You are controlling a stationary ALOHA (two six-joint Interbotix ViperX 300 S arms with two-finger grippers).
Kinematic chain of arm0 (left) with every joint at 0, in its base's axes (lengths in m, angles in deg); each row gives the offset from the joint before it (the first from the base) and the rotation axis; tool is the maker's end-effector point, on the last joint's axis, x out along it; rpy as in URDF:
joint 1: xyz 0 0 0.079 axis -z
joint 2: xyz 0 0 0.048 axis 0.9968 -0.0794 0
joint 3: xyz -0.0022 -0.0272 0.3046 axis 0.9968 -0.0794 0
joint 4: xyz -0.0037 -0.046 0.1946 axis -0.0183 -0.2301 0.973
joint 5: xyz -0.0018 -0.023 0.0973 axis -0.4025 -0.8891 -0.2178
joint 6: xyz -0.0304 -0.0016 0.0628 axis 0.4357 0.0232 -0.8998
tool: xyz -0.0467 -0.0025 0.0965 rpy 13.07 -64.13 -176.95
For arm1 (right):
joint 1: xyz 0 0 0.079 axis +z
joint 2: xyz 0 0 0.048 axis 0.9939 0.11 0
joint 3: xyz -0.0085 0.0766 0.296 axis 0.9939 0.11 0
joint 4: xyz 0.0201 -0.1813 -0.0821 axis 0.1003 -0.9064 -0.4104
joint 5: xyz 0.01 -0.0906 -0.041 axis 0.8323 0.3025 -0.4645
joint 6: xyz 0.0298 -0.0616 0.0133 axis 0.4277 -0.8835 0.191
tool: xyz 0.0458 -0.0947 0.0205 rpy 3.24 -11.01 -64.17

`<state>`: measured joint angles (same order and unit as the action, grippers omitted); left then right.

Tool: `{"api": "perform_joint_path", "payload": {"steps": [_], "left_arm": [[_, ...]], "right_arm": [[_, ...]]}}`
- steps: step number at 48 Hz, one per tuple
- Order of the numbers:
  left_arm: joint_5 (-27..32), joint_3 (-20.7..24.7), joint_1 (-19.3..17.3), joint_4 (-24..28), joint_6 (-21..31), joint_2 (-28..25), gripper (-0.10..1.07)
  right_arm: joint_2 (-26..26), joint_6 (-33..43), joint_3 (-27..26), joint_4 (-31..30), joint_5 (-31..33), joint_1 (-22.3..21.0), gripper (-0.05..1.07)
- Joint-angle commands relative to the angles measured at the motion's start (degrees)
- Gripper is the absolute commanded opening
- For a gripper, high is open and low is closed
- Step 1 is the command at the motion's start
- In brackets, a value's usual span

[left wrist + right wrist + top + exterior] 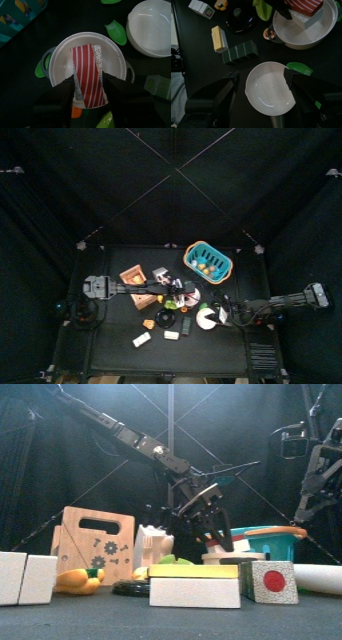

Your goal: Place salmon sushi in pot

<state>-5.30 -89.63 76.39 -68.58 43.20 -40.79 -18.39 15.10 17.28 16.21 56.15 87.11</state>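
The salmon sushi (87,65), red and white striped on rice, is held between the jaws of my left gripper (88,84). It hangs over the middle of the white pot (61,52), just above its rim. The right wrist view shows the sushi (306,4) at the pot (308,37) as well. In the front view my left gripper (211,526) hangs down behind the blocks. My right gripper (261,79) is open and empty, with its jaws standing either side of a white bowl (271,95).
The white bowl (150,27) lies beside the pot, with green leaf pieces (115,31) between them. A teal basket (207,260) stands at the back and a wooden board (96,539) at the left. A yellow block (218,39), a dark green block (241,52) and a black lid (241,22) lie near the front.
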Motion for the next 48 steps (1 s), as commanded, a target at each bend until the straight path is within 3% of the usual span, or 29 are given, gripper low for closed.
{"api": "perform_joint_path", "payload": {"steps": [1, 14, 27, 48], "left_arm": [[-0.62, 0.97, -0.09, -0.09, 0.00, 0.88, 0.78], [-0.79, 0.97, 0.00, -0.09, 0.00, 0.62, 0.81], [-0.79, 1.14, 0.09, -0.09, 0.09, 0.35, 0.94], [-0.70, 0.97, 0.18, -0.09, 0.18, 2.11, 0.94]], "right_arm": [[0.09, 0.00, -0.62, -0.09, -0.18, -0.18, 1.00], [0.09, 0.00, -0.35, -0.09, -0.18, -0.18, 1.00], [0.09, 0.00, -0.35, -0.09, -0.18, -0.18, 1.00], [0.09, 0.00, -0.35, -0.09, -0.18, -0.18, 1.00]]}}
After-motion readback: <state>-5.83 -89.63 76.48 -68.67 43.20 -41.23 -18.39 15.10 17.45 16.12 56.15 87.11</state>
